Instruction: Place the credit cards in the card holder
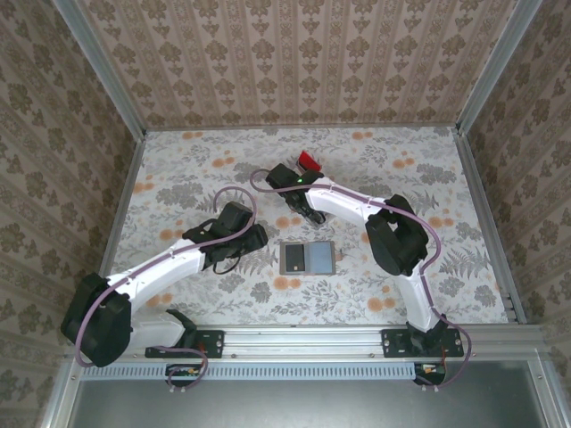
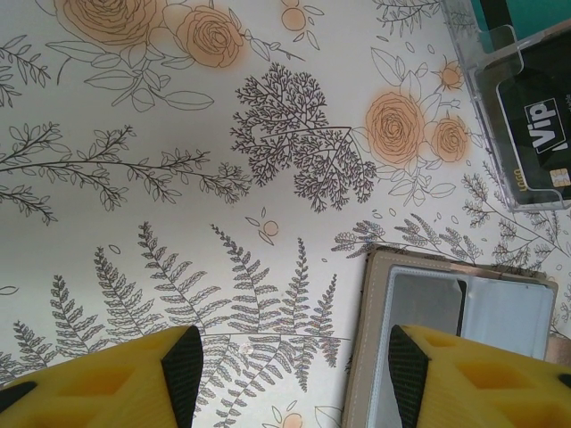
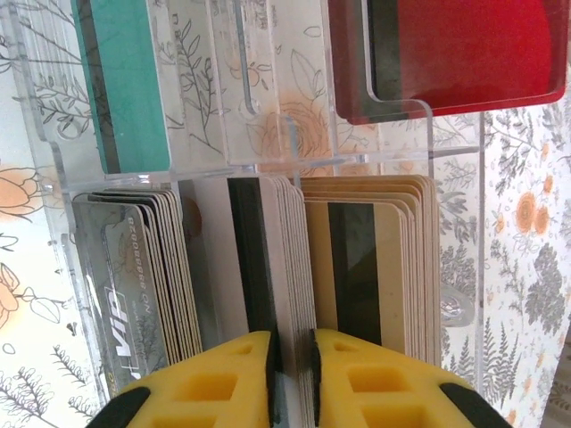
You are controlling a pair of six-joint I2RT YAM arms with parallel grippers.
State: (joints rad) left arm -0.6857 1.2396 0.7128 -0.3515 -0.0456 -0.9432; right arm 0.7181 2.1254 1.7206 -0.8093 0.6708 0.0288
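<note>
The credit cards stand in stacks in a clear slotted rack: teal, red, silver VIP, whitish and beige. My right gripper is closing on several cards of the whitish middle stack, one pad on each side. From above, this gripper sits at the rack beside the red cards. The grey card holder lies open and flat on the table. My left gripper hovers open at its left edge, the right finger over the card holder, nothing between the pads.
The rack's corner with a black VIP card stands just beyond the card holder. The floral table is walled on three sides. Both arms bend inward across the middle.
</note>
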